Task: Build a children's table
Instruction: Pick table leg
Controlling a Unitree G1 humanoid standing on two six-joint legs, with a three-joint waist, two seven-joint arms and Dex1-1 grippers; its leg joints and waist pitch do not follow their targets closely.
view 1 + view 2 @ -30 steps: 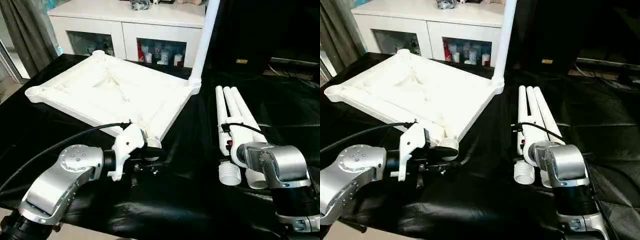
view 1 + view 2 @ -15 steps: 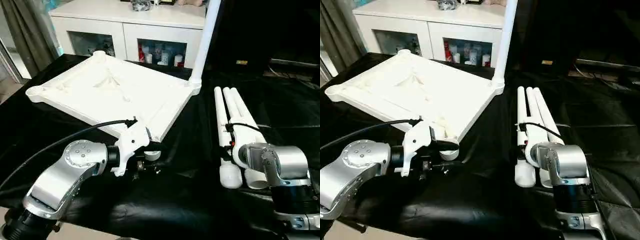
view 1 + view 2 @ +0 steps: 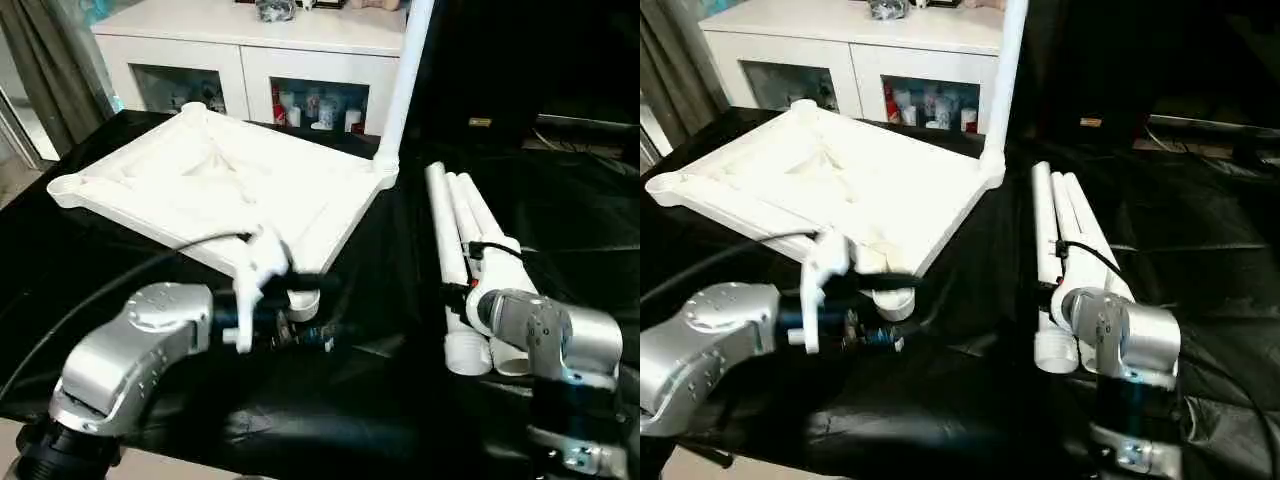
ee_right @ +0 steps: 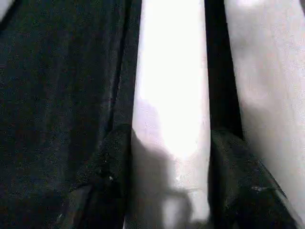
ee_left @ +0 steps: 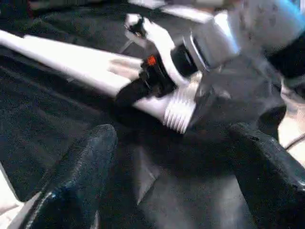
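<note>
Right gripper [image 4: 169, 186] clamped on a white leg [image 4: 171, 95]; left gripper [image 5: 176, 171] spread wide over the black-sheeted table [image 3: 380, 400]. White cabinet [image 3: 250, 50] seen behind.

no legible text, labels, brands, numbers or signs
</note>
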